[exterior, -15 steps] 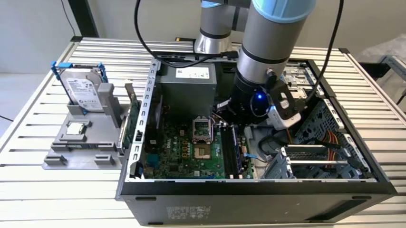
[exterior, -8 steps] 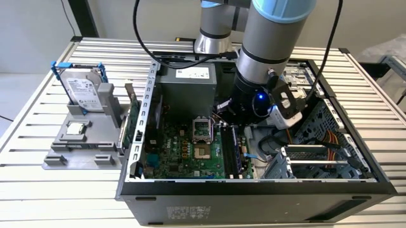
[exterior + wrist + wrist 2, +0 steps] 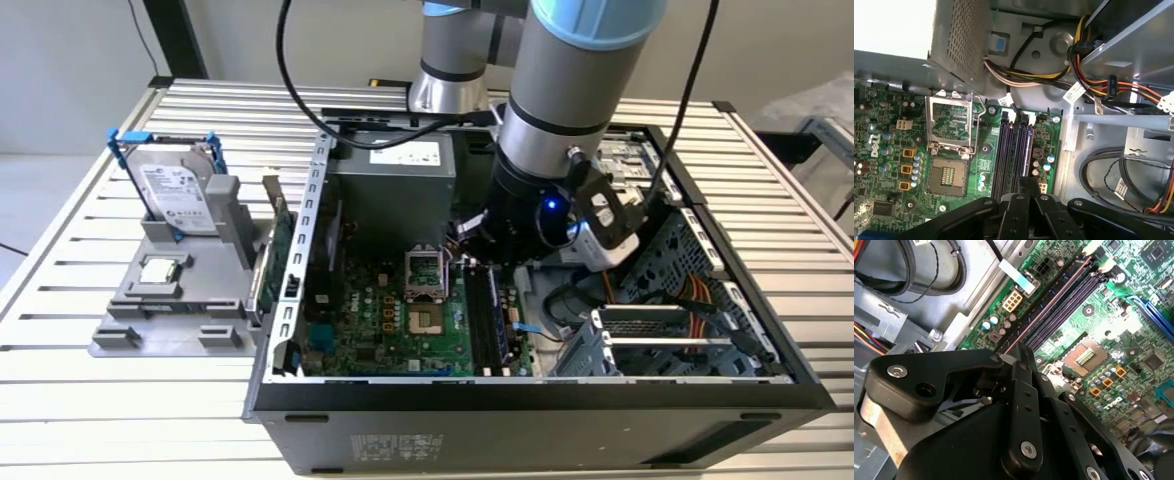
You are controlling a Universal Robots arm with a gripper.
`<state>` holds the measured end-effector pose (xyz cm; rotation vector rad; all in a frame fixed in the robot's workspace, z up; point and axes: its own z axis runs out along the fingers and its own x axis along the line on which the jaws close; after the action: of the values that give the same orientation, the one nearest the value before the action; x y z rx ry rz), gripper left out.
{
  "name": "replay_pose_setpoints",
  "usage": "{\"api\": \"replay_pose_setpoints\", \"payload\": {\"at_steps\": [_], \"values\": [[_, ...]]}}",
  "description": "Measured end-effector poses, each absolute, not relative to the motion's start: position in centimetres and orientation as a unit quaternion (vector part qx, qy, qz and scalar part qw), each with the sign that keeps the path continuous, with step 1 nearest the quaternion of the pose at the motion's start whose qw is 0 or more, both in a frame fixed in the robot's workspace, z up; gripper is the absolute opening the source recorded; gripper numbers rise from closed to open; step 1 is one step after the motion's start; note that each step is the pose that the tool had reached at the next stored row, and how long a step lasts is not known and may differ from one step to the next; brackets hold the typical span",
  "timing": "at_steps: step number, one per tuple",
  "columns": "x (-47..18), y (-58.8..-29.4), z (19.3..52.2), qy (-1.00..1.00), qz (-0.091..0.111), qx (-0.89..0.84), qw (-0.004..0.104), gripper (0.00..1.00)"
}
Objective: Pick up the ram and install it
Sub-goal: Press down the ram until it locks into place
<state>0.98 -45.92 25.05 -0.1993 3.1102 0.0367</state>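
Both wrist views show the tool [image 3: 1027, 192] pinched on the ram [image 3: 1046, 304] in its slot.

In the second wrist view, the black metal claw [image 3: 1021, 352] has its two fingers pressed together on the end of the ram [image 3: 1051, 302], a thin dark stick with a coppery edge standing in the black memory slots [image 3: 1069, 300] of the green motherboard [image 3: 1114, 330], beside the open square processor socket [image 3: 1083, 356].
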Motion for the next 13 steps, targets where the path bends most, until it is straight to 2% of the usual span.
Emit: {"api": "replay_pose_setpoints", "payload": {"at_steps": [13], "values": [[0.98, -46.07, 25.04, 0.993, 0.012, -0.118, 0.012, 0.0]]}}
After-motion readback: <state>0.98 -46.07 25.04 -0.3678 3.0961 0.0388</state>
